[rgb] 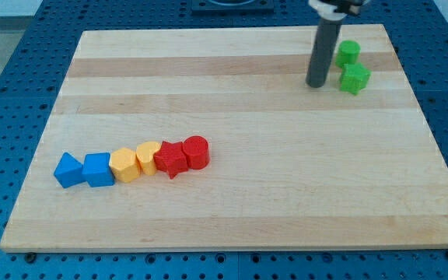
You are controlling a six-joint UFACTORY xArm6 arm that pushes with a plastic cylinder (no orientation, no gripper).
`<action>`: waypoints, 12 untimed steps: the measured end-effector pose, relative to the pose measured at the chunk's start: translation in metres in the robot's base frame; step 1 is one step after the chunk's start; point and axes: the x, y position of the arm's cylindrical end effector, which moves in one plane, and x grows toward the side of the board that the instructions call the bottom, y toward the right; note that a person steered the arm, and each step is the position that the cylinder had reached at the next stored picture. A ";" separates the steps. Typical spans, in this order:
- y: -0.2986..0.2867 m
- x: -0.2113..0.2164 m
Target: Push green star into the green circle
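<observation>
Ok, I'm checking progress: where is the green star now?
The green star sits near the board's top right corner, just below the green circle and right of my tip.

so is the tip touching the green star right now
No: my tip stands just to the view's left of the green star, with a strip of bare board between them; the green circle sits just above the star.

Straight dark rod, round in section, dull charcoal with a faint lighter sheen along one side. Wider white and black collar fitted at the upper end, cut off by the view's top. My tip (316, 85) blunt, flat-ended, equally dark.
</observation>
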 end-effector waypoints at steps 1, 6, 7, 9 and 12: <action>-0.022 0.034; 0.060 0.023; 0.060 0.031; 0.096 0.051; 0.108 0.018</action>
